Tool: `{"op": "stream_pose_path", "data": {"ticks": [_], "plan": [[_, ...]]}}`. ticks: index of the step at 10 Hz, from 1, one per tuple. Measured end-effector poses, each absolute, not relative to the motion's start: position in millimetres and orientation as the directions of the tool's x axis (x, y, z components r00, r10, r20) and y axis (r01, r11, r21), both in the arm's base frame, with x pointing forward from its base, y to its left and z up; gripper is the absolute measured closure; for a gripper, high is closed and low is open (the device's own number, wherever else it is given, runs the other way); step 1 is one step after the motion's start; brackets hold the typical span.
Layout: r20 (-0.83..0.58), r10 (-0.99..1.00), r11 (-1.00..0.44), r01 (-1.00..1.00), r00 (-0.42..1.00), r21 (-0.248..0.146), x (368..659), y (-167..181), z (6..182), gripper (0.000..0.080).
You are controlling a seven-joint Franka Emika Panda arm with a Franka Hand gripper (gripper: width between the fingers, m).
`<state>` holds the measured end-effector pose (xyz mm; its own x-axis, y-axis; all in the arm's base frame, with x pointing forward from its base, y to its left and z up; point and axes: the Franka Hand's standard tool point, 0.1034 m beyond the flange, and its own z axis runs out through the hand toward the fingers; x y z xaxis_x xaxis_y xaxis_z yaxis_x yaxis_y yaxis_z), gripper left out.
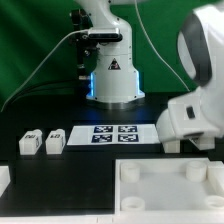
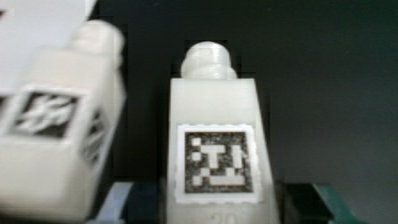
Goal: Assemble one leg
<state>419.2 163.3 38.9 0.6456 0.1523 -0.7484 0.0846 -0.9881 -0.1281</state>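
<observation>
In the wrist view a white leg (image 2: 217, 130) with a black-and-white tag and a rounded peg lies between my gripper's (image 2: 222, 208) fingers. The jaws are closed on the leg. One finger (image 2: 123, 203) and the other (image 2: 320, 198) show at the frame's edge. A second leg (image 2: 63, 105) lies close beside the first. In the exterior view the hand (image 1: 188, 128) is low over the table at the exterior view's right; its fingertips and those legs show only dimly beneath it. Two more legs (image 1: 30, 141) (image 1: 55, 140) stand at the exterior view's left.
The marker board (image 1: 113, 133) lies mid-table in front of the robot base (image 1: 110, 75). The large white tray-like piece (image 1: 165, 190) with corner sockets fills the front right. Another white part (image 1: 3, 180) shows at the front left edge.
</observation>
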Motion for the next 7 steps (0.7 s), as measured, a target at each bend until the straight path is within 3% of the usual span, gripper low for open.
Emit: {"op": "stream_pose_path", "data": {"ticks": [1, 2, 4, 5, 7], "plan": [[-0.757, 0.184, -0.983, 0.098, 0.627, -0.157, 429.4, 151.1, 65.8, 0.0508], [-0.733, 0.181, -0.983, 0.092, 0.655, -0.161, 443.4, 143.3, 82.5, 0.0508], [-0.562, 0.155, -0.986, 0.094, 0.812, -0.136, 476.4, 131.2, 138.5, 0.0508], [-0.454, 0.144, -0.988, 0.103, 0.879, -0.115, 478.6, 128.4, 162.0, 0.0508], [-0.286, 0.127, -0.99, 0.101, 0.95, -0.103, 482.6, 127.1, 155.3, 0.0507]]}}
